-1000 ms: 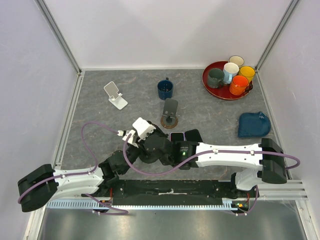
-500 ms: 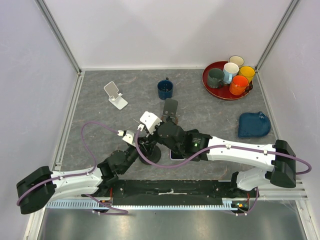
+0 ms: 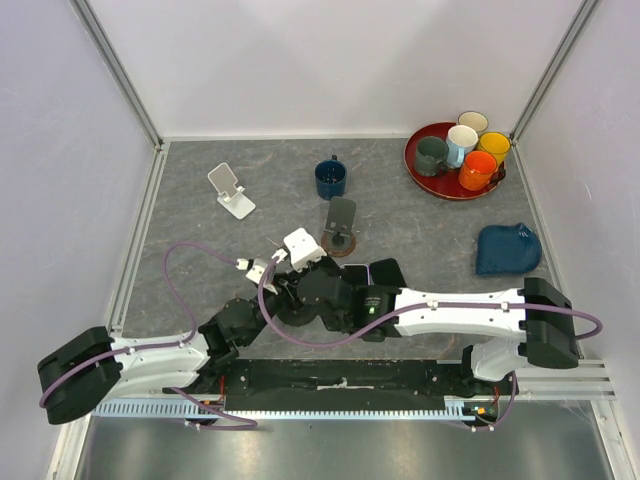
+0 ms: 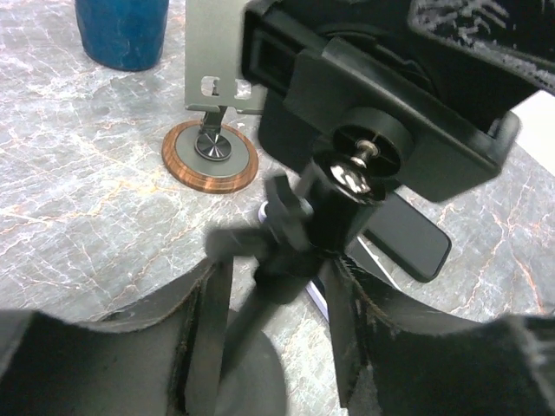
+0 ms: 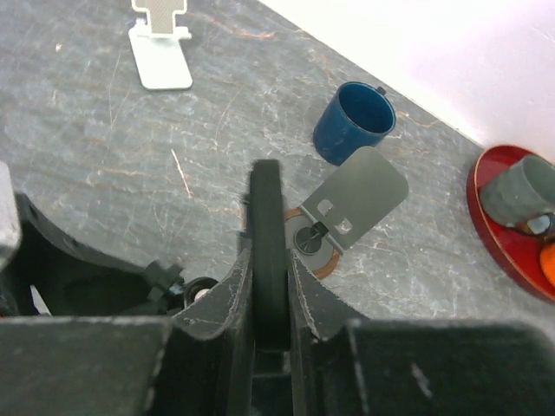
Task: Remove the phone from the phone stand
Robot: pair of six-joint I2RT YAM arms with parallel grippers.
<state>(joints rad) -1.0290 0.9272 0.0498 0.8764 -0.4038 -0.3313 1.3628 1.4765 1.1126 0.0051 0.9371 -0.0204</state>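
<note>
The phone [image 5: 267, 199] is a thin black slab seen edge-on, standing upright in the right wrist view. My right gripper [image 5: 268, 260] is shut on it, one finger on each face. The black phone stand [image 4: 364, 165] has a ball joint, a thin stem and a round base. Its cradle fills the top of the left wrist view. My left gripper [image 4: 277, 277] is open, its fingers [image 4: 208, 329] on either side of the stem, with a gap showing on the right. From above, both grippers crowd over the stand [image 3: 300, 300] near mid-table.
A grey stand on a copper disc [image 3: 340, 228] sits just beyond the grippers. A flat dark slab [image 4: 408, 238] lies on the table beside the black stand. Farther off are a white stand [image 3: 230, 190], a blue mug [image 3: 331, 178], a red tray [image 3: 425, 175] of mugs and a blue cloth [image 3: 507, 250].
My left gripper's jaws have narrowed around the stand's stem. The right arm reached farther out over the table half a second ago and has drawn back.
</note>
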